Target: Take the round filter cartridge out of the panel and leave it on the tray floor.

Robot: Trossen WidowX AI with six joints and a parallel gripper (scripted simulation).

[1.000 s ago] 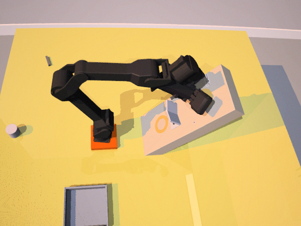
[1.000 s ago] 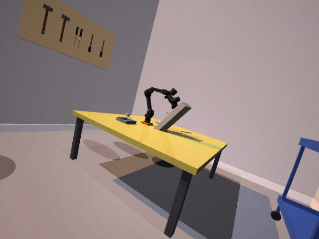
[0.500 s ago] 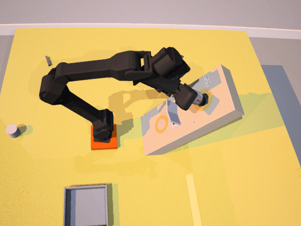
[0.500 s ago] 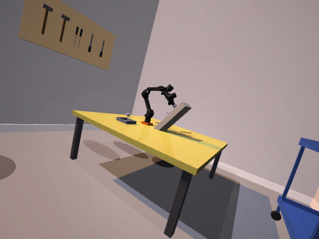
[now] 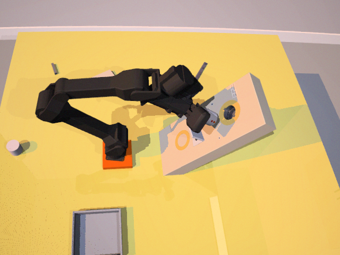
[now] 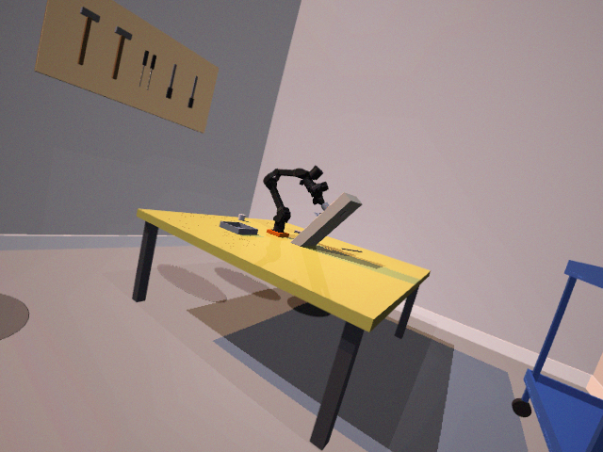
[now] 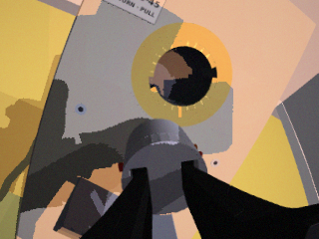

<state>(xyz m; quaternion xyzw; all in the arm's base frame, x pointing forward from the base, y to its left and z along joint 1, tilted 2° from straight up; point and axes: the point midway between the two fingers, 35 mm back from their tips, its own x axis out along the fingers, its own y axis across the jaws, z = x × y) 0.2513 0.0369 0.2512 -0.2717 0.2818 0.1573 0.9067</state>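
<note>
My gripper (image 7: pixel 163 173) (image 5: pixel 212 120) is shut on the grey round filter cartridge (image 7: pixel 159 149) (image 5: pixel 213 118) and holds it clear of the tilted service panel (image 5: pixel 247 93) (image 6: pixel 327 218) (image 7: pixel 266 34). The cartridge's socket (image 7: pixel 185 75) (image 5: pixel 229 111) is an open dark hole inside an orange ring, just beyond the cartridge. The grey tray (image 5: pixel 97 233) (image 6: pixel 237 227) lies flat at the near edge of the yellow table (image 5: pixel 274 205), far from the gripper.
A second orange ring (image 5: pixel 182 139) marks the panel's lower part, beside a small grey plate (image 5: pixel 198 137). A small white cylinder (image 5: pixel 14 147) stands at the table's left. Two thin grey bars (image 5: pixel 54 68) (image 5: pixel 201 69) lie at the back. The arm's orange base (image 5: pixel 117 160) is left of the panel.
</note>
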